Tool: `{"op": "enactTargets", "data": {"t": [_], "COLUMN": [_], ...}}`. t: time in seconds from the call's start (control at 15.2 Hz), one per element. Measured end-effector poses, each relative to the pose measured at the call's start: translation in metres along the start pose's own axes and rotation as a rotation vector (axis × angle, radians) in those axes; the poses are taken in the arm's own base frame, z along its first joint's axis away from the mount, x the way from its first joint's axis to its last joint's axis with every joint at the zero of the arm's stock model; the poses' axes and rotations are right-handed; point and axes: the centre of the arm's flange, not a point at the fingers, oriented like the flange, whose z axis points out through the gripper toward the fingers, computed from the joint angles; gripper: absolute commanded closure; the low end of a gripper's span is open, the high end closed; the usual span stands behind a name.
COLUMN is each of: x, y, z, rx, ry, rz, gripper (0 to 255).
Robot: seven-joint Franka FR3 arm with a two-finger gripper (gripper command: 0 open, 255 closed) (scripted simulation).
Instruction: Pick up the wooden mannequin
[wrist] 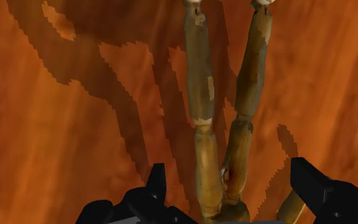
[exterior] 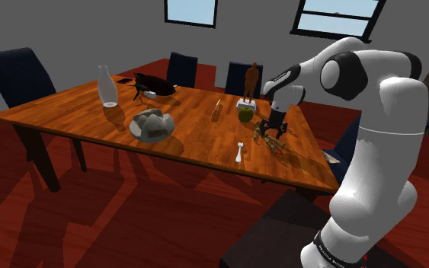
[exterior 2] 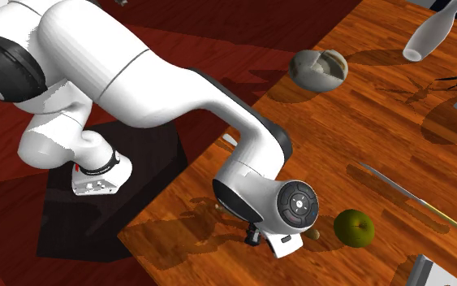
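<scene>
The wooden mannequin (wrist: 199, 95) lies flat on the brown wooden table (exterior: 75, 114), its two jointed legs stretching away from the hand. My gripper (wrist: 231, 181) is open, one black finger on each side of the figure's hips, neither touching it. In the shoulder view the gripper (exterior: 274, 131) is low over the mannequin (exterior: 264, 136) near the table's right end, just right of a green apple (exterior: 245, 114). In the second exterior view the arm's wrist (exterior 2: 287, 211) covers the mannequin.
On the table stand a clear bottle (exterior: 107, 87), a bowl of stones (exterior: 152, 124), a black model aircraft (exterior: 153, 84), a brown statuette (exterior: 252, 78), a thin stick (exterior: 217, 108) and a small white piece (exterior: 240, 152). Dark chairs (exterior: 18, 76) surround it.
</scene>
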Motion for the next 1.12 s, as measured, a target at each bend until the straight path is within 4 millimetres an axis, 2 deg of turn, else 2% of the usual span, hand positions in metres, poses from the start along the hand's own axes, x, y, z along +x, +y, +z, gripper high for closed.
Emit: {"op": "enactTargets", "data": {"t": [0.07,0.13,0.79,1.12], "x": [0.001,0.001,0.001,-0.002], "y": [0.0,0.001,0.001,0.001], "z": [0.003,0.005,0.006,-0.015], "rx": [0.0,0.0,0.0,0.0], "ry": [0.0,0.0,0.0,0.0], "rz": [0.0,0.0,0.0,0.0], "gripper": [0,255,255,255]}}
